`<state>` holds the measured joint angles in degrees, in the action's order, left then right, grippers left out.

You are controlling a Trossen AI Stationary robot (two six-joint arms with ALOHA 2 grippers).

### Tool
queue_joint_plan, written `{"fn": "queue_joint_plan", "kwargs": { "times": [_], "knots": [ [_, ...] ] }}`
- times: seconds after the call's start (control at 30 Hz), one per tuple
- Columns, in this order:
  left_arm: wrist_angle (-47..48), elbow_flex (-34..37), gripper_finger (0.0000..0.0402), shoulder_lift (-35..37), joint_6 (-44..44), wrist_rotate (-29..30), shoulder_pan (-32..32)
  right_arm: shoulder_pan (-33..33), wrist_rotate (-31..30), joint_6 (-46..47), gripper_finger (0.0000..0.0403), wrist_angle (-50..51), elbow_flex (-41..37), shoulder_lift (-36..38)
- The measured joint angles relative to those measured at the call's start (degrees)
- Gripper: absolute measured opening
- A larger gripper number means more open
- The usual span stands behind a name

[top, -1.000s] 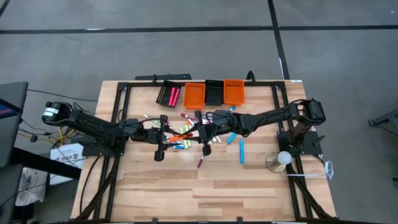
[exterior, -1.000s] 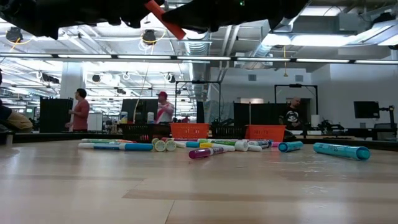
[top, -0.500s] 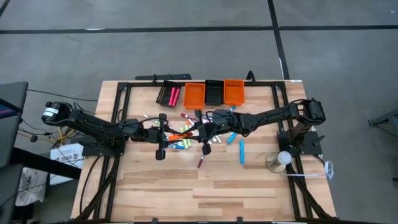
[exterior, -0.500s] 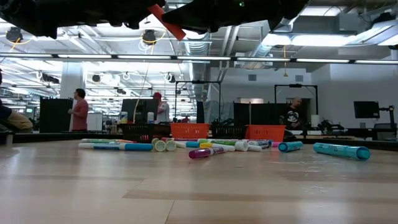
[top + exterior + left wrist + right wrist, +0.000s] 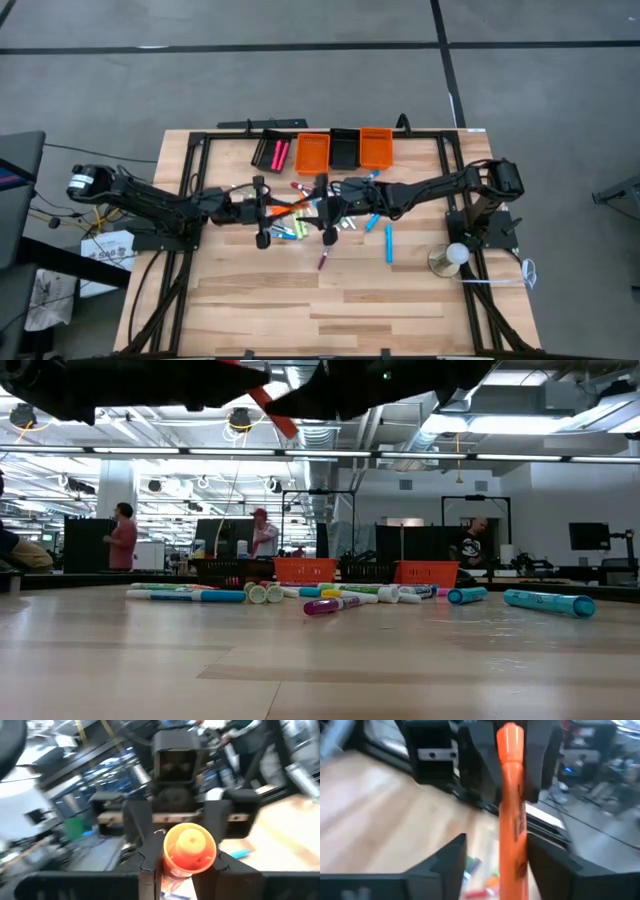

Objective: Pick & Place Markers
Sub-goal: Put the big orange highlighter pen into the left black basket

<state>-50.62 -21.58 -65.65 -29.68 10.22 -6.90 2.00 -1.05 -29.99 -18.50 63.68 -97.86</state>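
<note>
Between both grippers' jaws above the table, an orange marker (image 5: 292,208), left (image 5: 268,208) clenched on it, right (image 5: 318,207) spread.

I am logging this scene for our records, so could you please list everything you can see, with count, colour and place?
Table: one, light wood, centre of the high view.
Bins: four in a row at the far edge, alternating black and orange; the leftmost black one holds pink markers.
Loose markers: many, mixed colours, scattered mid-table; no exact count possible.
Orange marker: one, in the air between both hands.
People: at least three, in the room behind.
Left hand: shut on the orange marker, above the pile.
Right hand: beside it, fingers open on either side of the marker.
</note>
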Motion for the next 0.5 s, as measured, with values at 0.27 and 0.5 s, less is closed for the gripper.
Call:
{"fn": "queue_joint_plan", "kwargs": {
  "times": [0.27,0.5],
  "knots": [
    [-0.08,0.02,0.0066,1.29,-0.08,16.75,10.55,-4.39,-5.33,-1.42,0.0253,10.73,0.00,5.46],
    [10.01,-1.70,0.0065,1.51,10.52,19.78,27.59,-12.20,-2.73,0.16,0.0254,18.95,0.00,7.67]
  ]
}}
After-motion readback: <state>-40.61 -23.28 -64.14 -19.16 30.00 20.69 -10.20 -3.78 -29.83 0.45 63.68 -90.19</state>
